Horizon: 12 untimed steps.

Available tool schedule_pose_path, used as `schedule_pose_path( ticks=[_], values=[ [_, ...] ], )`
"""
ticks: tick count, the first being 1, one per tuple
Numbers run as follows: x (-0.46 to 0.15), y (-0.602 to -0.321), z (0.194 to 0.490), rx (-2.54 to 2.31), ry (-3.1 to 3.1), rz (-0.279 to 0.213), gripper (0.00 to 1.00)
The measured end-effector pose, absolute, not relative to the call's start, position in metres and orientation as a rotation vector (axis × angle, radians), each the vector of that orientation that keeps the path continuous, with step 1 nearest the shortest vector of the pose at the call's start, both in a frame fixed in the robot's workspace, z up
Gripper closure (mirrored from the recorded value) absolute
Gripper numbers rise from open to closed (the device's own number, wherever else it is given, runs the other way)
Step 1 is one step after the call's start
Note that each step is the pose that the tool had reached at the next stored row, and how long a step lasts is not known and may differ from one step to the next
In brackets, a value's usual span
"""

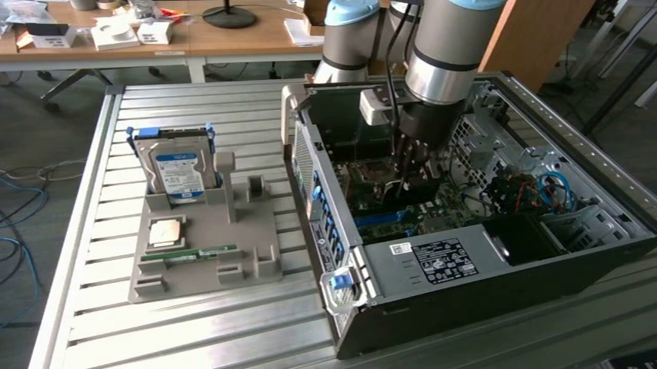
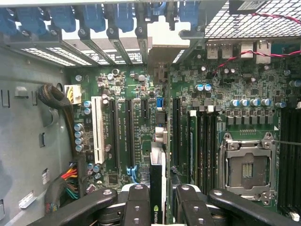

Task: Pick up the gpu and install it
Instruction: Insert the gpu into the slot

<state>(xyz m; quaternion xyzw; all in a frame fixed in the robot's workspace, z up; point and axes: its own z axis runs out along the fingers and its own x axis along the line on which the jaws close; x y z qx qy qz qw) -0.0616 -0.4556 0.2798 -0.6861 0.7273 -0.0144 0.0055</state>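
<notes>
- The arm [image 1: 447, 46] reaches straight down into the open case [image 1: 441, 261], which lies on its side on the slatted table [image 1: 123, 323].
- The gripper [image 1: 411, 165] hangs low inside the case, over the motherboard [image 2: 122, 94].
- Its fingers [image 2: 138, 200] are clamped on the two flat faces of the gpu [image 2: 156, 183], one on each side.
- The gpu is seen edge-on as a thin dark plate. It runs from between the fingers towards the case's rear wall [image 2: 94, 52].
- It lines up with the long black slots [image 2: 115, 132]: some lie to one side of it and one [image 2: 176, 136] to the other.
- Whether its bottom edge touches a slot cannot be told.
- On the side of the white slot [image 2: 98, 129] the board is low and open, out to a bundle of cables [image 2: 59, 101] at the bare metal side wall.
- On the other side the memory slots [image 2: 204, 146] stand near, with the empty socket [image 2: 247, 165] beyond them.
- Red wires [image 2: 244, 54] cross the board near the rear ports, apart from the gpu.
- In the exterior view the case walls close round the gripper on all sides; the open top leaves the arm free.
- Outside the case, on the exterior view's left, the grey holder [image 1: 205, 231] carries the upright hard drive [image 1: 177, 165] and the flat memory stick [image 1: 190, 254], well apart from the gripper.
</notes>
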Motion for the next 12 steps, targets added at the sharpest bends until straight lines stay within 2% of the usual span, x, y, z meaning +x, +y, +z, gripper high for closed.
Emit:
schedule_pose_path(
  ticks=[12],
  values=[
    [-0.0638,-0.4563,0.2774,-2.148,2.277,-0.045,0.74]
  ],
)
